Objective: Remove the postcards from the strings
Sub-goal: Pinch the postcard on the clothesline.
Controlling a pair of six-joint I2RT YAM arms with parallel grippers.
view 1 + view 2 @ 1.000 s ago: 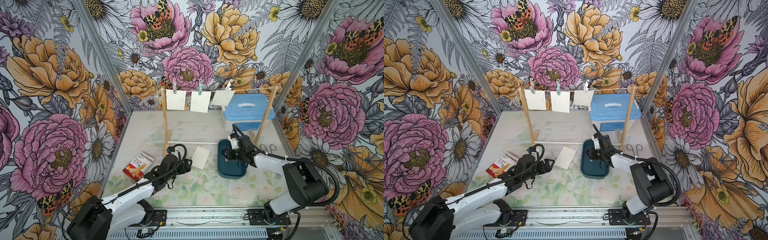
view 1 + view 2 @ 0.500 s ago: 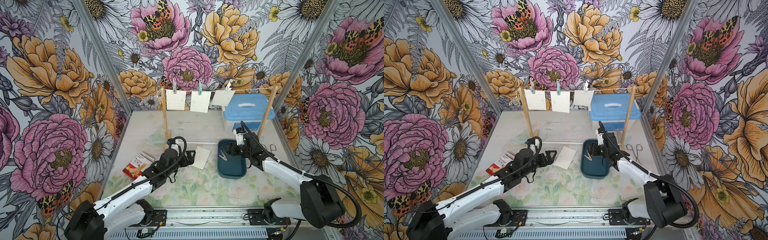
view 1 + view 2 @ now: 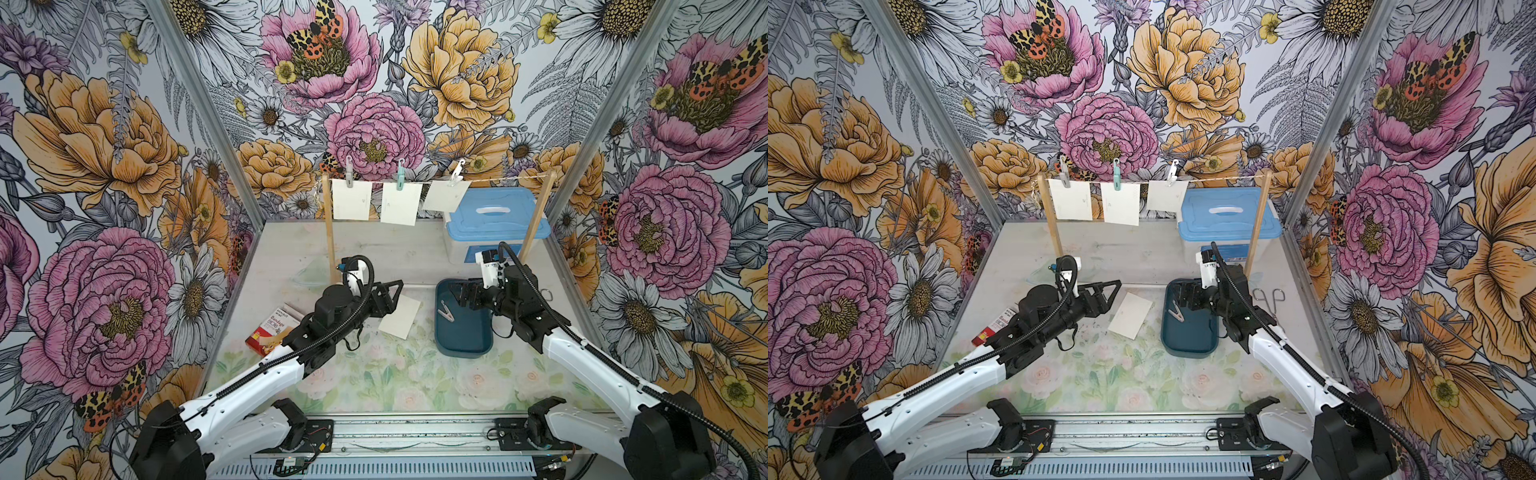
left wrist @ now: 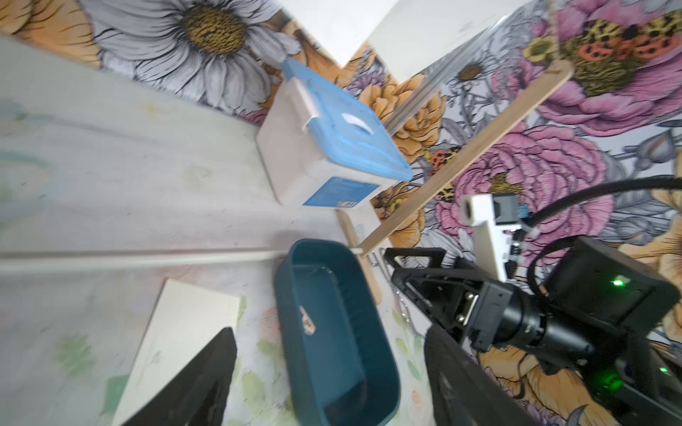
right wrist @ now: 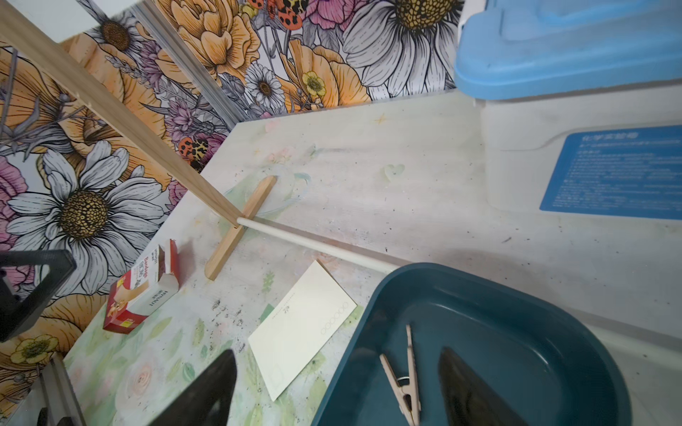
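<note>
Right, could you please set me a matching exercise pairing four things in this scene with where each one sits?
Things: 1 loose postcard; 2 beige clothes peg; 3 bandage box; 4 blue-lidded storage box.
Places: A inside the teal tray; B at the back, behind the wooden post; C flat on the table beside the tray; D beside the left arm.
Pairs: 1-C; 2-A; 3-D; 4-B.

Three cream postcards [image 3: 352,199] hang from taut beige string [image 3: 505,179], rightmost one skewed. Fourth postcard [image 3: 400,316] lies flat below, off the string, angled.
</note>
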